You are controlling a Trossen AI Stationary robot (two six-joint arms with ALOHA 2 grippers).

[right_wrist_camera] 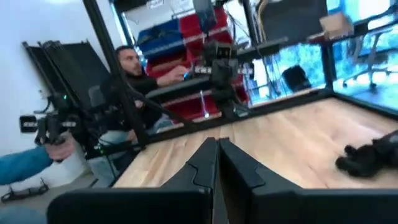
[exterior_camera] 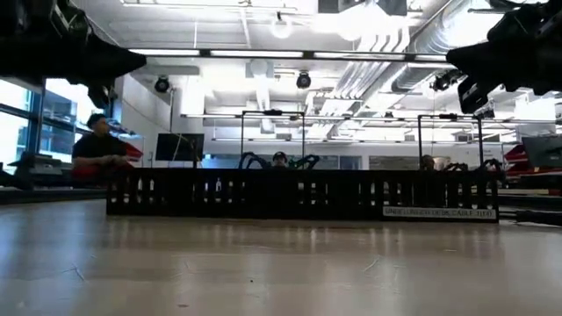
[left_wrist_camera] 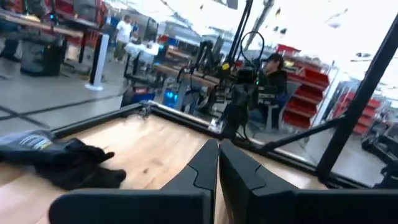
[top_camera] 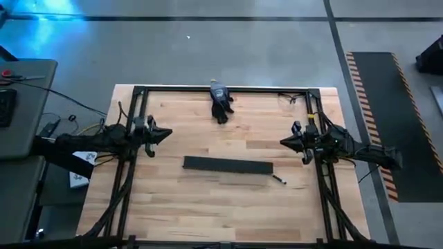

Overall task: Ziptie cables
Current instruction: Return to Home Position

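The pale wooden table (top_camera: 208, 214) carries the long black comb-edged plastic duct (top_camera: 228, 165) at its middle, lid down. The two dark arms hang at either side, well apart from it. The left gripper (top_camera: 168, 133) and the right gripper (top_camera: 282, 142) each have their fingers pressed together on nothing.

The thin grey-white cables show nowhere; I judge them hidden inside the duct. No tie is visible, so a springing lid could spill the wires unbundled.

A crumpled black glove-like bundle (top_camera: 220, 105) at the far edge and a short dark stick (top_camera: 279, 180) near the duct's right end could snag a low-sweeping arm.
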